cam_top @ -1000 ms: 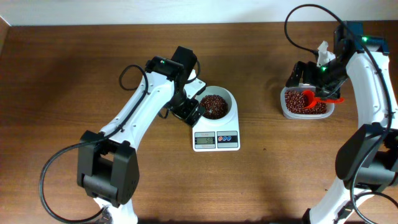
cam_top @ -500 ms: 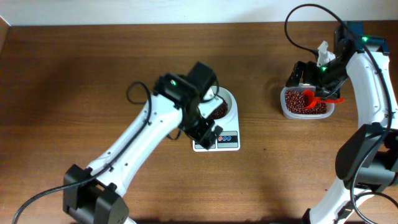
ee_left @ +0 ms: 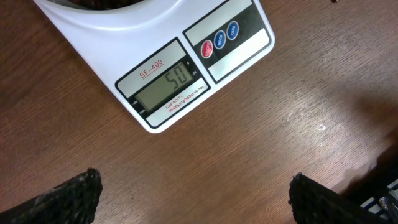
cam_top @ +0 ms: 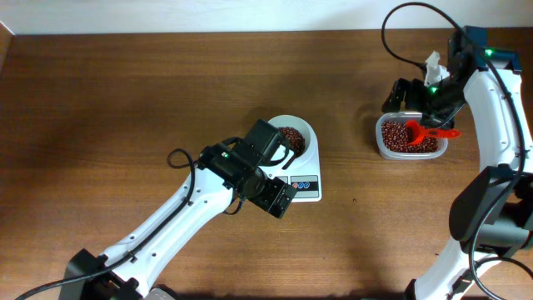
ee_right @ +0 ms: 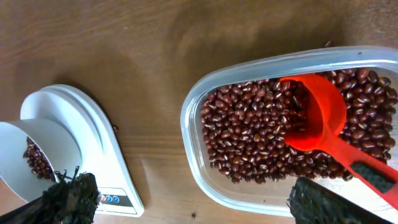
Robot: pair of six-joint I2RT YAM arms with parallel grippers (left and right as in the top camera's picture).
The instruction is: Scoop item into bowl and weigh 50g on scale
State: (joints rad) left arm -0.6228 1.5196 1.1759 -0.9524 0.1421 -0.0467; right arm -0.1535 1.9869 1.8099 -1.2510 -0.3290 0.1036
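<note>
What moved: your left arm [cam_top: 191,212] has swung from the left side of the bowl [cam_top: 305,127] down to the front of the scale [ee_left: 186,68]; your right arm [cam_top: 491,108] has hardly shifted.
Your left gripper [cam_top: 281,200]: released, jaws wide and empty, over the bench [cam_top: 125,100] at the scale's front edge.
Your right gripper [cam_top: 402,98]: released and empty, above the left end of the tub [ee_right: 186,118]; the red scoop [ee_right: 314,121] lies apart from it on the tub's beans.
The bowl: on the scale, beans [cam_top: 290,136] inside, just behind the left gripper.
The display [ee_left: 165,93]: seems to read 50, though it sits tilted in the wrist view.
</note>
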